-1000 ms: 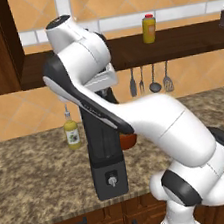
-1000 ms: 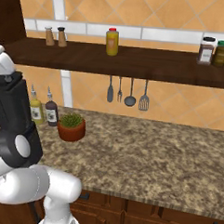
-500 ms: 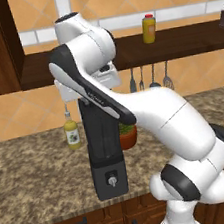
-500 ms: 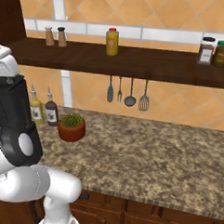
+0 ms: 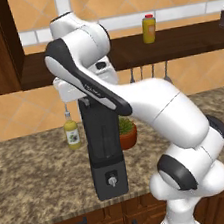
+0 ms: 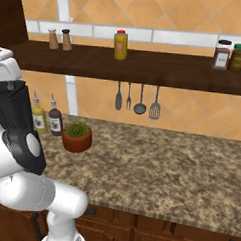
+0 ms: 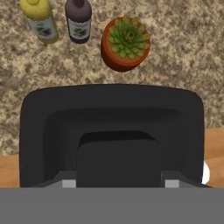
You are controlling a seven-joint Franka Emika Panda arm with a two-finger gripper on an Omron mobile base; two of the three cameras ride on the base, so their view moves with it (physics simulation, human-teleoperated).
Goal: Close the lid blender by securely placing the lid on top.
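While the blender [image 5: 105,150] stands upright near the front edge of the speckled stone surface [image 5: 39,190], its dark jar rises from a boxy black base with a small silver knob facing forward. From the hand view, a black lid [image 7: 111,135] covers the top of the jar, seen from straight above. The claw [image 7: 114,183] sits right over that lid with its jaws spread wide open, one on each side of the raised middle block of the lid; the finger tips [image 7: 68,181] show just at the bottom.

Just behind the blender sits a small potted plant [image 7: 125,43]. Beside the pot stand a dark bottle [image 7: 78,19] and a yellow oil bottle [image 7: 40,19]. Higher up, a dark wooden shelf [image 6: 145,68] carries a mustard bottle [image 6: 120,44], and kitchen utensils [image 6: 136,99] hang below it.
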